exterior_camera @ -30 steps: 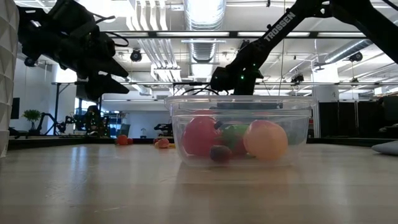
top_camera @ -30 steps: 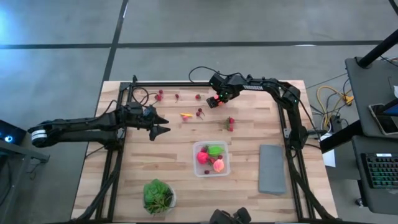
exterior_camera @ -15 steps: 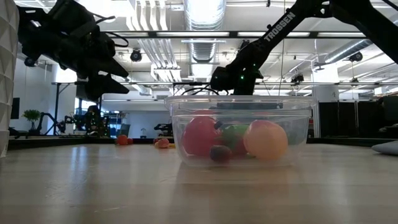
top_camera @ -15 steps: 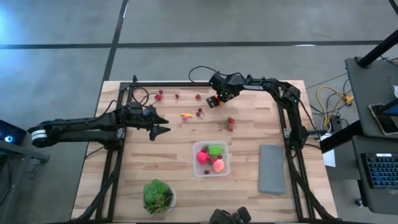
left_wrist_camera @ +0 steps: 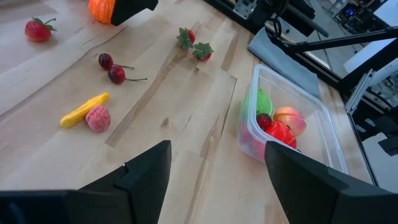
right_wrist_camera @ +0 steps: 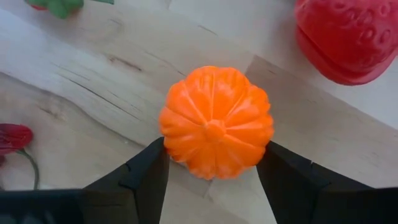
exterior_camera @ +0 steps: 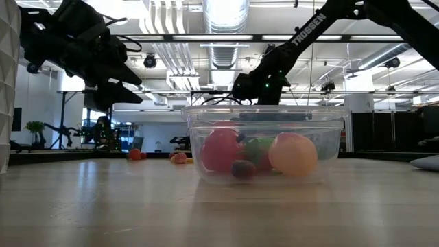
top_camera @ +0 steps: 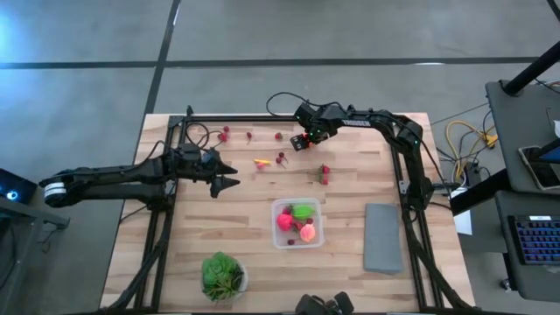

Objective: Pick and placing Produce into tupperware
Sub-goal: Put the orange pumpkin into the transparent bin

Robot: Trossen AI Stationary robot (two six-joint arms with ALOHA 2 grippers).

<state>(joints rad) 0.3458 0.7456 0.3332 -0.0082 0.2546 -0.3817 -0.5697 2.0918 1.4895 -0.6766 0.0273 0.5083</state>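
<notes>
- While the left gripper (top_camera: 229, 174) hangs spread and idle left of the tupperware (top_camera: 297, 223), the right gripper (right_wrist_camera: 211, 165) has just narrowed its fingers against the orange pumpkin (right_wrist_camera: 216, 121) at the table's far edge.
- Judged: grasp formed, so lifting toward the tupperware comes next.

2 pincers (top_camera: 226, 174) (top_camera: 306, 140), 1 tupperware (top_camera: 318, 234), 1 grey slab (top_camera: 382, 237), 1 potted plant (top_camera: 222, 274), 1 orange pumpkin (right_wrist_camera: 216, 122) between right pincer's fingers.
</notes>
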